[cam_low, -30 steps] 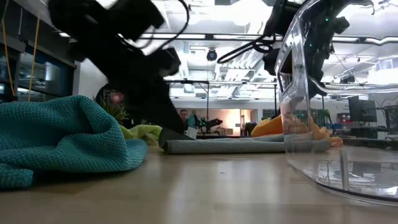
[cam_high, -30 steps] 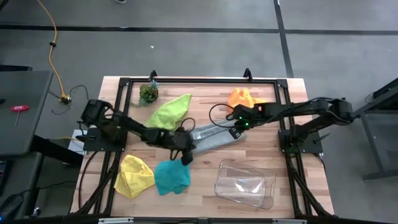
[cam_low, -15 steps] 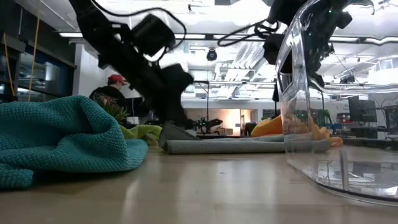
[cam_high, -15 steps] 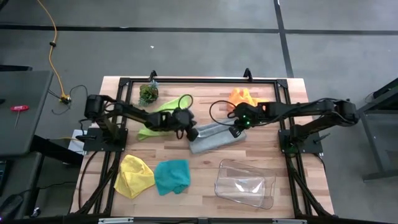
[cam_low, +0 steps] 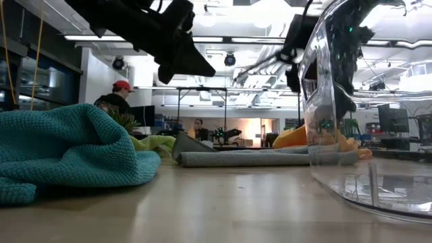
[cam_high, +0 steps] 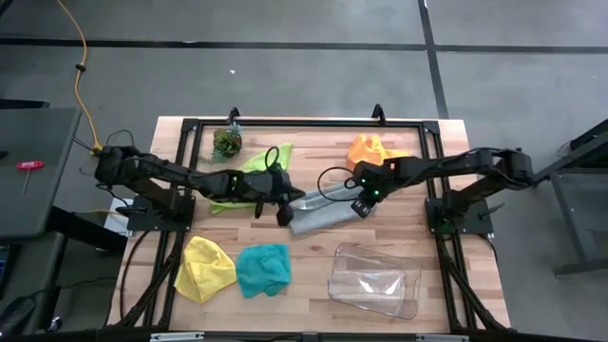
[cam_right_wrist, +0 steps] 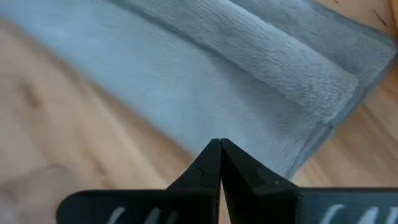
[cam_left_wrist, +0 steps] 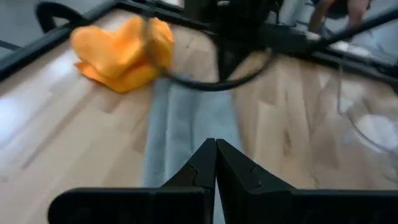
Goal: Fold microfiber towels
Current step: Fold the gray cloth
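You have the grey towel (cam_high: 328, 211) lying folded into a long flat strip at mid-table. The orange towel (cam_high: 370, 149) sits bunched near the far edge, the lime towel (cam_high: 249, 177) spread flat at far left. The yellow towel (cam_high: 206, 269) and teal towel (cam_high: 263, 269) lie crumpled side by side, front left.

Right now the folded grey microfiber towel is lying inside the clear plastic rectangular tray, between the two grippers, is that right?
Not quite. The folded grey microfiber towel lies on the bare wooden table, not in the clear plastic rectangular tray, which sits apart. It is between the left gripper and right gripper, as the high view shows.
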Available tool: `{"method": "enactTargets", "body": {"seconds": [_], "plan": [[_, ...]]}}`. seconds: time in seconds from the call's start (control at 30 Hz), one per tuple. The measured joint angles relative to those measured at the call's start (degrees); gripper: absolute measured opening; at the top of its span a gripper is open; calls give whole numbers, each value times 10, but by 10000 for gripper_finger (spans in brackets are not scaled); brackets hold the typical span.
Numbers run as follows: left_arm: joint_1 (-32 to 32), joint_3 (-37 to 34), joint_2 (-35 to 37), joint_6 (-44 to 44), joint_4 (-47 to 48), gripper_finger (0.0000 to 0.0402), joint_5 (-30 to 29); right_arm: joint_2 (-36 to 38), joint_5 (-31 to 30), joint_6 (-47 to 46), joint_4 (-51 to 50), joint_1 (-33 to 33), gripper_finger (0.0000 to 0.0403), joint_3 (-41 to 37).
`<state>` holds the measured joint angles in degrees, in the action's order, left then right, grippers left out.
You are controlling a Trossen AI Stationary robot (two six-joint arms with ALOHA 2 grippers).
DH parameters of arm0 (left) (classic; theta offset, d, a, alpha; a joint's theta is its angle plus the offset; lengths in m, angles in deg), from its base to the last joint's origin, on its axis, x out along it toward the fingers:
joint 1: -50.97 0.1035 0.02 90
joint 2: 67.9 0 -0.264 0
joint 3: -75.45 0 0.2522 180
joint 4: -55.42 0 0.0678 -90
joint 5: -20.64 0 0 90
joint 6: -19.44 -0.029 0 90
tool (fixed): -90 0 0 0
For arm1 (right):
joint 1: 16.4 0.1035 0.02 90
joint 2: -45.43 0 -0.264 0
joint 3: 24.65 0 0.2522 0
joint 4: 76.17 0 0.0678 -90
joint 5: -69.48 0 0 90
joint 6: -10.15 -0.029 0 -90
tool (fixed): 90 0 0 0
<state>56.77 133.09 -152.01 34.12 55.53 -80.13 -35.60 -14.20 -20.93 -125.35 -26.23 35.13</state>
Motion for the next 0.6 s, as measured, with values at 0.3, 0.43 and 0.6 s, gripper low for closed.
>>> {"method": "enactTargets", "body": {"seconds": [0.3,0.43,0.6], "plan": [[-70,0,-70,58,-65,0,-3,-94,-7,16,29,-39,0,0],[-85,0,-115,91,-74,0,-14,-105,-31,12,57,-44,0,0],[-99,0,-161,124,-76,0,-14,-97,-65,-27,117,-58,0,0]]}}
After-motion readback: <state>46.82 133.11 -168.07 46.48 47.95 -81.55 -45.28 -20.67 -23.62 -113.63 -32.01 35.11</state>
